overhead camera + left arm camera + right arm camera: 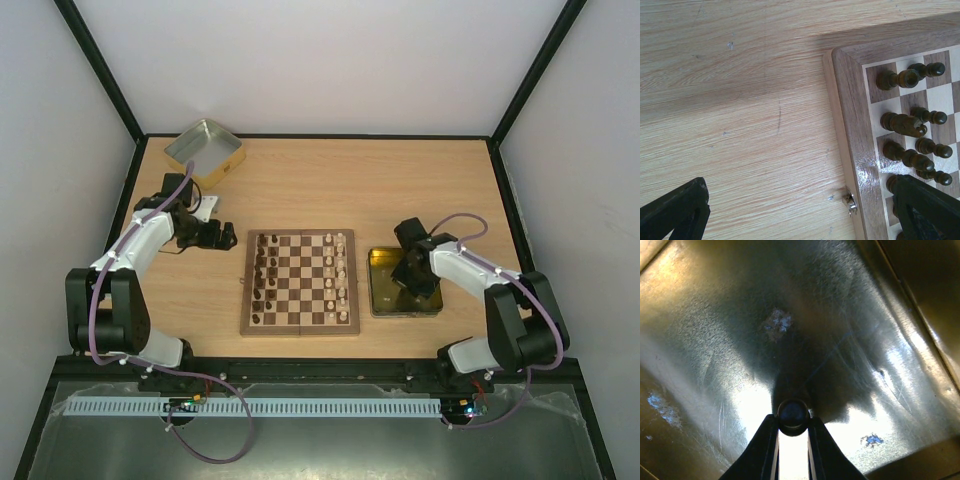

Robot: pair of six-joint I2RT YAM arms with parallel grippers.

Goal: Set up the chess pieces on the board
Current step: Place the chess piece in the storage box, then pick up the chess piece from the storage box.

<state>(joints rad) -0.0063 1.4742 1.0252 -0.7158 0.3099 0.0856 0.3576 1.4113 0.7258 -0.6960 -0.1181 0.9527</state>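
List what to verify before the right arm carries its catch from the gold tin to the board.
1. Grip: right gripper fingers shut on a chess piece: ok.
2. Colour and type of that piece: cannot tell.
3. Piece lifted off the gold tin floor: cannot tell.
4. The left gripper open and empty: ok.
5. Free square on the board: ok.

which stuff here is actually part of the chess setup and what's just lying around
Job: board, dark pieces, white pieces, small round piece pinched in the right pincer, gold tin under it.
Lying about: silver tin, far left corner.
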